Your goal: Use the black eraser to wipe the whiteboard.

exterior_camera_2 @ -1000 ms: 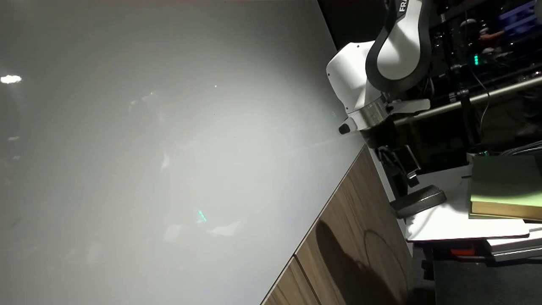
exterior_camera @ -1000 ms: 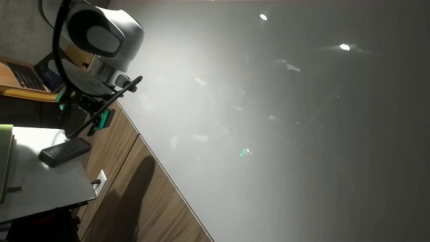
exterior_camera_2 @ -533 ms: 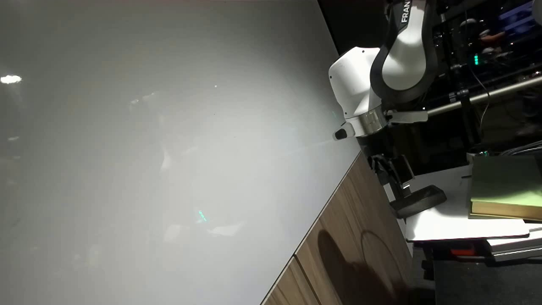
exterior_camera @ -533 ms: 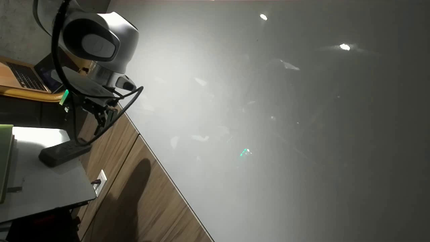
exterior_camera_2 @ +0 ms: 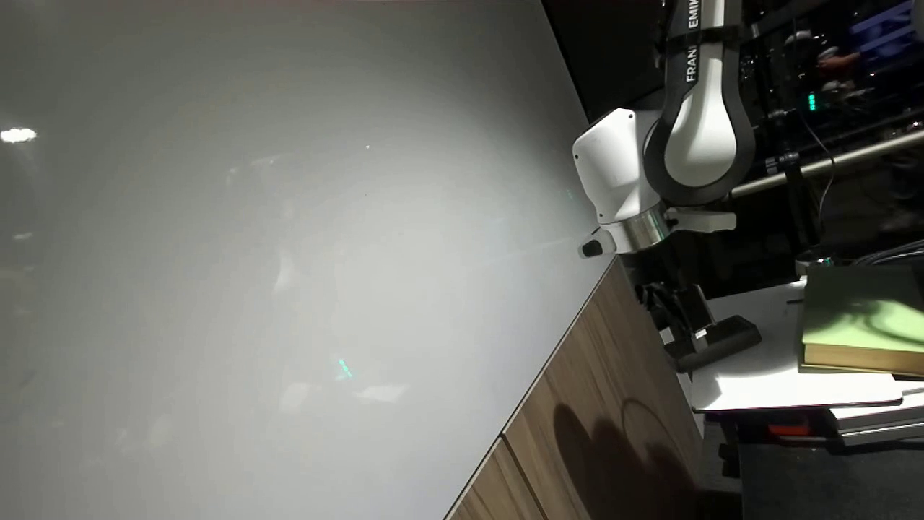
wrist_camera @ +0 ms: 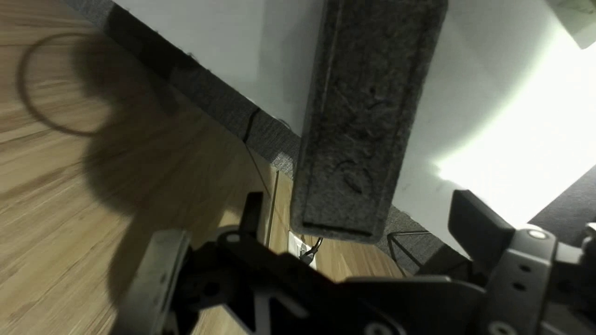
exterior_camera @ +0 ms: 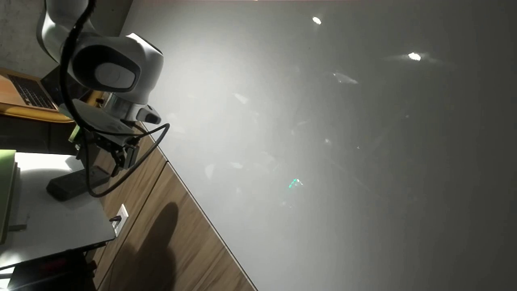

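The arm (exterior_camera_2: 697, 137) reads "FRAN" and "EMI", claw (wrist_camera: 363, 214) spread near the black eraser (wrist_camera: 365, 111).

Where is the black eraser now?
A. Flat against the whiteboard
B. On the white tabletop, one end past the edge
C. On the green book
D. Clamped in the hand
B: the wrist view shows the black eraser on the white tabletop, one end jutting past its edge, with gaps between it and the open hand.

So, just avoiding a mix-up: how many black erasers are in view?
1: the black eraser, lying on the white table with one end past its edge. All three views show this same one; others could be hidden.
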`<act>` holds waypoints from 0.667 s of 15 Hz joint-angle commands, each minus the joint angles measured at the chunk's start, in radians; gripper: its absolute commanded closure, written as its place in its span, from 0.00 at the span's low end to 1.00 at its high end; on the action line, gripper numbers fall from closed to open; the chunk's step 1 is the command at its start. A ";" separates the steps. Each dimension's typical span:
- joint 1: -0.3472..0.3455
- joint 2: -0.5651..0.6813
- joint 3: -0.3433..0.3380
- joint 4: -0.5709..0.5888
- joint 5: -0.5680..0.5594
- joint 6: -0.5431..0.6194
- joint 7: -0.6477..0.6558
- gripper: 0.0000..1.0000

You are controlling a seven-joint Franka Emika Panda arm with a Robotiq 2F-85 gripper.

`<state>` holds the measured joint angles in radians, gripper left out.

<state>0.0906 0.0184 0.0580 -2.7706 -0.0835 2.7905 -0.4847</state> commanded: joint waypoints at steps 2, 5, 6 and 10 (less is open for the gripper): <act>-0.032 0.002 -0.006 0.001 -0.043 0.043 -0.013 0.00; -0.047 0.034 -0.015 0.002 -0.102 0.058 0.016 0.00; -0.052 0.046 -0.018 0.002 -0.123 0.062 0.024 0.00; -0.061 0.093 -0.034 0.001 -0.193 0.088 0.062 0.00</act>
<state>0.0404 0.0717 0.0379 -2.7702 -0.2179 2.8334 -0.4576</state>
